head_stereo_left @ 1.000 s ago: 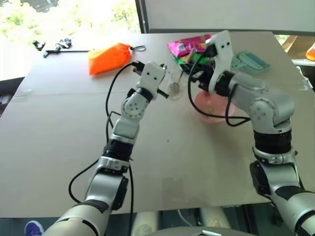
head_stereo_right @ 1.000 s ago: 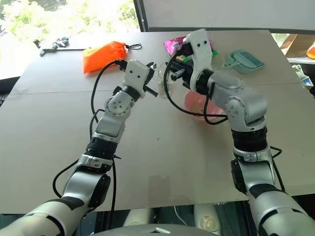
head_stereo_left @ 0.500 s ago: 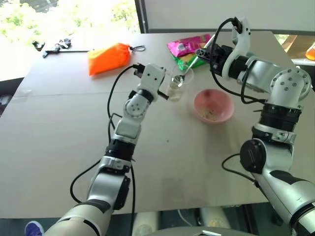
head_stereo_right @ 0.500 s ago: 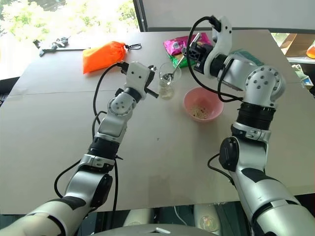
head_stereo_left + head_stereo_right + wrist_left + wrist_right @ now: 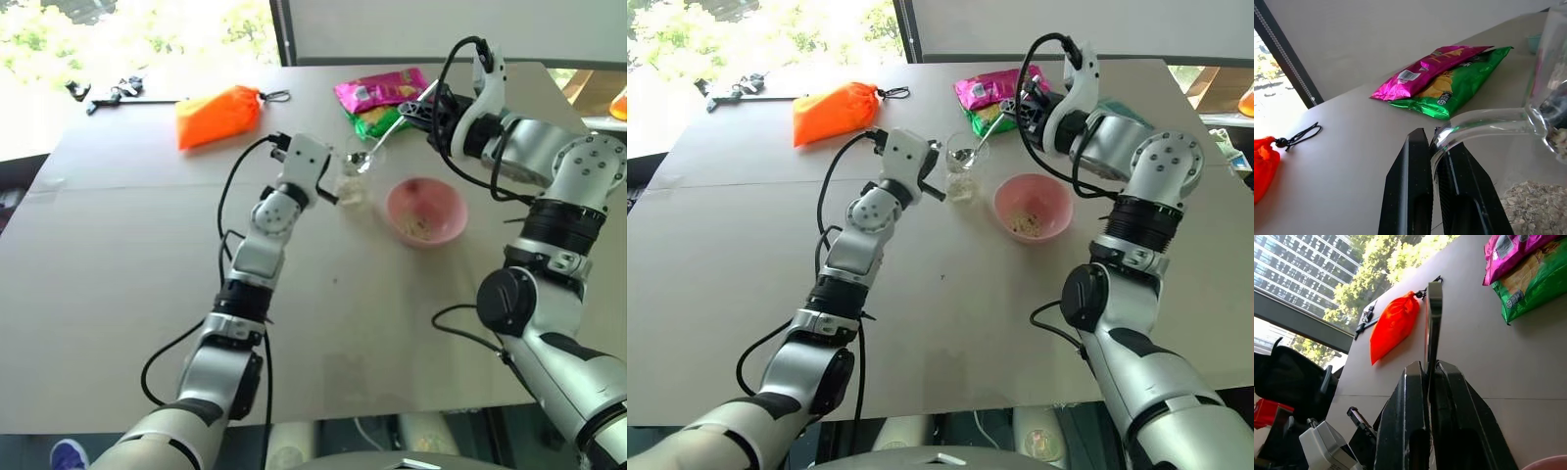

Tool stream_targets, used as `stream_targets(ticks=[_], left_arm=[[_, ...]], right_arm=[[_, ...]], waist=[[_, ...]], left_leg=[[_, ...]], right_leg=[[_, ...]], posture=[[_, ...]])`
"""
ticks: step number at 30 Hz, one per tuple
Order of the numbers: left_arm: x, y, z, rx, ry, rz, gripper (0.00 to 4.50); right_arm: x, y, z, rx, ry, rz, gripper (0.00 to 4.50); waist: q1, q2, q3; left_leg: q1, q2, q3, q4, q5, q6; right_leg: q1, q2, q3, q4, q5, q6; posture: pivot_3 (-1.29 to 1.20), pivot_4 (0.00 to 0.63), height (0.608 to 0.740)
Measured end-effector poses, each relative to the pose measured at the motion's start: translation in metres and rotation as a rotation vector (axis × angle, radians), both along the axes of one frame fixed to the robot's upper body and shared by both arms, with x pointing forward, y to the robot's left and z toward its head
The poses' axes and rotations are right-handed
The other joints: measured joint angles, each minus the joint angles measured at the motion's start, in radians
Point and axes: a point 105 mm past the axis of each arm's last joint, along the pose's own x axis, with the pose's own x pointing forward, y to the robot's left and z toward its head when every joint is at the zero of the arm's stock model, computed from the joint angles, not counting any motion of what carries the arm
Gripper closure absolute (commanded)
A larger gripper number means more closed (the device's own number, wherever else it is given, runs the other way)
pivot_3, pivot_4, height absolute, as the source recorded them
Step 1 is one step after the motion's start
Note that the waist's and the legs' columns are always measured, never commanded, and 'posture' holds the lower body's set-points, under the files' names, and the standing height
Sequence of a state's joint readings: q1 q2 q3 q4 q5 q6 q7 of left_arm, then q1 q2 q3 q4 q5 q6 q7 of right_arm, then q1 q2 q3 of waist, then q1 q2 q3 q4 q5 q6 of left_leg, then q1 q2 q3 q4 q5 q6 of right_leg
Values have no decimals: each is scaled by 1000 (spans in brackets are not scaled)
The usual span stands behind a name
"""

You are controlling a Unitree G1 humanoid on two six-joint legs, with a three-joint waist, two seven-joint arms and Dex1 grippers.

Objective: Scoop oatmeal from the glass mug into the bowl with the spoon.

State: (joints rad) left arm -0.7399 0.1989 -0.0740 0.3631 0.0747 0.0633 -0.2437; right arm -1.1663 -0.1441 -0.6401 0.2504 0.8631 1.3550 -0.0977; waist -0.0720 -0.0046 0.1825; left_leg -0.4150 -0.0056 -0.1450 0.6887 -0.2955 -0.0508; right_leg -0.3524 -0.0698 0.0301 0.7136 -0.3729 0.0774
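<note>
Left wrist view: glass mug (image 5: 1547,98) handle clamped in left gripper (image 5: 1436,147).

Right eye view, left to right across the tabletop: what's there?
Black clips → orange pouch → left gripper → glass mug → pink bowl.

Orange pouch (image 5: 217,114), snack bags (image 5: 380,98)

glass mug (image 5: 1552,93) cut off at frame edge, bowl (image 5: 1552,464) rim barely showing
</note>
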Motion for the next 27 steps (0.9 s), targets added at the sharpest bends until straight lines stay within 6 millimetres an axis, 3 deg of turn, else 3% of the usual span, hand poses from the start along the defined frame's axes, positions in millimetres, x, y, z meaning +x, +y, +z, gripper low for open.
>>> stream_targets(ticks=[27], left_arm=[[-5,-2,-3,-6,9,-5,4460]], right_arm=[[0,-20,8,30,34,-13,4500]], waist=[[2,1,-1]], left_leg=[[0,0,1,1,0,0]], right_leg=[[0,0,0,0,0,0]], posture=[[0,150,740]])
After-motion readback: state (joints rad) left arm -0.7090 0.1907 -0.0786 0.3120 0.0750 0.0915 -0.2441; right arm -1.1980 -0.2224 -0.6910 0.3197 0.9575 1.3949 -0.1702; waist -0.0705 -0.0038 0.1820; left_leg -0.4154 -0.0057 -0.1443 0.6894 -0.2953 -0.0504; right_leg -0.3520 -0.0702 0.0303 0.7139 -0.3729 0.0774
